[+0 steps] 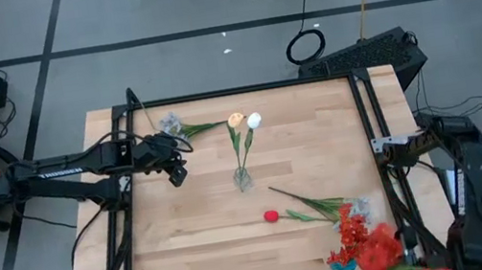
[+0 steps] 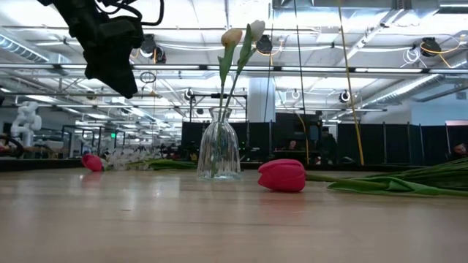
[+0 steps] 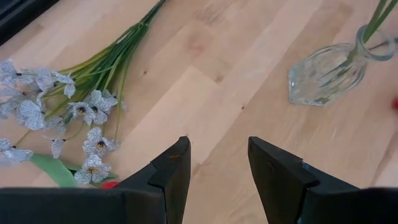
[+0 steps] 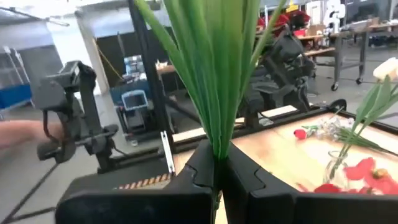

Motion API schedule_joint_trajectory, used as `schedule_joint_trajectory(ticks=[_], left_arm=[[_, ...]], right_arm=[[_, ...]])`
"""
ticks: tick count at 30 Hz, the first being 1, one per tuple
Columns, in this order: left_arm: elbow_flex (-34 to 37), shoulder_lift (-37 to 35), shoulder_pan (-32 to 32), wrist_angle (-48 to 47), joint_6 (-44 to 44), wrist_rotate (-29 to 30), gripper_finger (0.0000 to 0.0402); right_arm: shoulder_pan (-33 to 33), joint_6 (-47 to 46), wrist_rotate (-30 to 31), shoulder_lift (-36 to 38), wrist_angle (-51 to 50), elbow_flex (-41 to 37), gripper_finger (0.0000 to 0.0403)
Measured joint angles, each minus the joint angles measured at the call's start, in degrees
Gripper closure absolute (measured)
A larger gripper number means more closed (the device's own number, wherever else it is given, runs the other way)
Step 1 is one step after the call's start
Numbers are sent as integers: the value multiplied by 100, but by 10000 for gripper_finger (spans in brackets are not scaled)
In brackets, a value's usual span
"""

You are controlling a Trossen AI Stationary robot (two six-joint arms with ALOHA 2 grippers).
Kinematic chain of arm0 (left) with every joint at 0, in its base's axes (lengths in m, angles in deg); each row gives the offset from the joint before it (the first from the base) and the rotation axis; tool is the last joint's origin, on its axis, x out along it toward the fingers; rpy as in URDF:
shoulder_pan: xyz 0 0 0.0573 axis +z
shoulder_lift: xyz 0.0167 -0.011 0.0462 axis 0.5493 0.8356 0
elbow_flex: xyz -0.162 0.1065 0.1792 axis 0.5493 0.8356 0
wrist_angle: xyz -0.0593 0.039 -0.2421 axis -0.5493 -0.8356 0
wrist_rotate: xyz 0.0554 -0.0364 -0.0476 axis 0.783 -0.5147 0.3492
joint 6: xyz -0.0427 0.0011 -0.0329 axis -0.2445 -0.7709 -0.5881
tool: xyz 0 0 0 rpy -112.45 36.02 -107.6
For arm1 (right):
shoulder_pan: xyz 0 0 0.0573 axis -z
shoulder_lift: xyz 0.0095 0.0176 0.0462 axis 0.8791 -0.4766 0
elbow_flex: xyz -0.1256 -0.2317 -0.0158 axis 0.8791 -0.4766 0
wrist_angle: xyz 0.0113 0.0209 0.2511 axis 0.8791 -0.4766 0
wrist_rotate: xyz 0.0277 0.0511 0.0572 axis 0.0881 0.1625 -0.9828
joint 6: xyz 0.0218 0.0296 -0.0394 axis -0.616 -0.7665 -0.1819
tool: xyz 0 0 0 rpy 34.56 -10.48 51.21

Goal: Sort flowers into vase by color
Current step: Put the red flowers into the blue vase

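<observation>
A clear glass vase [image 1: 243,179] [image 2: 218,153] stands mid-table holding a peach tulip [image 1: 237,119] and a white tulip [image 1: 254,120]. A pale small-blossom spray [image 1: 171,125] [image 3: 62,106] lies near the far left corner, with a red bud [image 2: 91,162] beside it. A red tulip bud [image 1: 271,215] [image 2: 281,175] lies on its side near the vase. Red clustered blooms [image 1: 368,249] sit at the near right corner. My left gripper [image 1: 176,171] [image 3: 217,165] hovers open above bare wood between spray and vase. My right gripper [image 4: 219,163] is shut on green stems. My right gripper pinches a bundle of green stems and leaves [image 4: 217,140] between its two fingers. The bundle stands out past the fingertips and fans wider farther off. Which end of the bunch this is, and whether the blooms rest on the table, I cannot tell.
The lying tulip's green stem and leaves [image 1: 316,208] [image 2: 395,183] stretch toward the right edge, ending by a small pale thing [image 1: 359,206]. A black frame rail [image 1: 243,89] borders the table. Bare wood [image 1: 201,248] lies in the near left part.
</observation>
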Motion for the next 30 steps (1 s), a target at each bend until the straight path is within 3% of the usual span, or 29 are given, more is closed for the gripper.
schedule_joint_trajectory(ticks=[4, 12, 18, 23, 30], left_arm=[[0, 2, 3, -2, 2, -30, 236], [0, 2, 1, -4, 4, -85, 236], [0, 0, 1, -4, 4, -85, 236], [0, 0, 1, -6, 4, -85, 236], [0, 0, -32, -6, 2, -85, 236]], right_arm=[[24, -405, 75, -136, -412, 25, 402], [87, -2103, -63, -150, -2529, 15, 402], [568, -3905, -1309, -11, -4035, 16, 402], [607, -3814, -1771, 42, -4125, 15, 402], [327, -3760, -1690, 97, -4126, 15, 402]])
